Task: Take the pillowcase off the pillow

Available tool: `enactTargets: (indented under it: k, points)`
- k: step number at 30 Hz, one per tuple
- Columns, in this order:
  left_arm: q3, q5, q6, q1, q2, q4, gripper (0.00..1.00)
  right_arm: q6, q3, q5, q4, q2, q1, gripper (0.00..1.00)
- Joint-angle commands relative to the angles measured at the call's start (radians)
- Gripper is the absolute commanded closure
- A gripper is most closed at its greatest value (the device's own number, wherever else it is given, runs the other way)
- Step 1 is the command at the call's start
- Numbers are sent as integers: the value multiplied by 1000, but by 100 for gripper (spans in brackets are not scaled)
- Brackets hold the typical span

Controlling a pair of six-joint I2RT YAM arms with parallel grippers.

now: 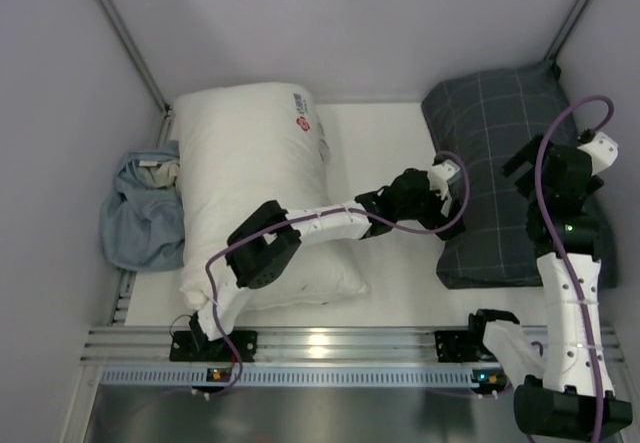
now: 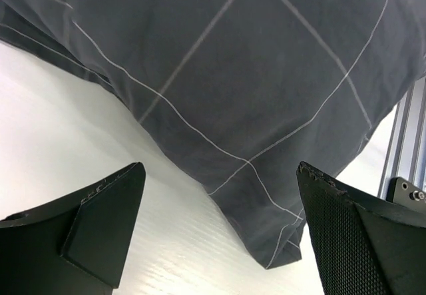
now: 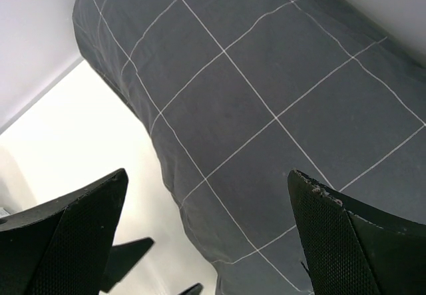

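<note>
Reach step: left gripper (image 2: pixel 221 166) and right gripper (image 3: pixel 208 172) both open by pillowcase (image 1: pixel 500 143) at 3 o'clock; next, pinch the fabric.

A lab test cell: plain white walls (image 1: pixel 350 23), aluminium mounting rail (image 1: pixel 330 343), white tabletop (image 1: pixel 400 273).
</note>
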Motion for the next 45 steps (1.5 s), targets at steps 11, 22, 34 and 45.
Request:
enactTargets:
  k: [11,22,34,45]
  points:
    - [107,226,15,-25,160,122,4,15,27,-27,-11,-75,-24,0]
    - [206,385,-62,-29,303,250,58,24,29,-54,-11,-100,-24,0]
    - [55,-57,-43,42,37,-6,100,24,-25,-133,-10,-60,-24,1]
    - [-215,-89,-11,182,-347,-111,100,42,-227,-292,159,196,13,0]
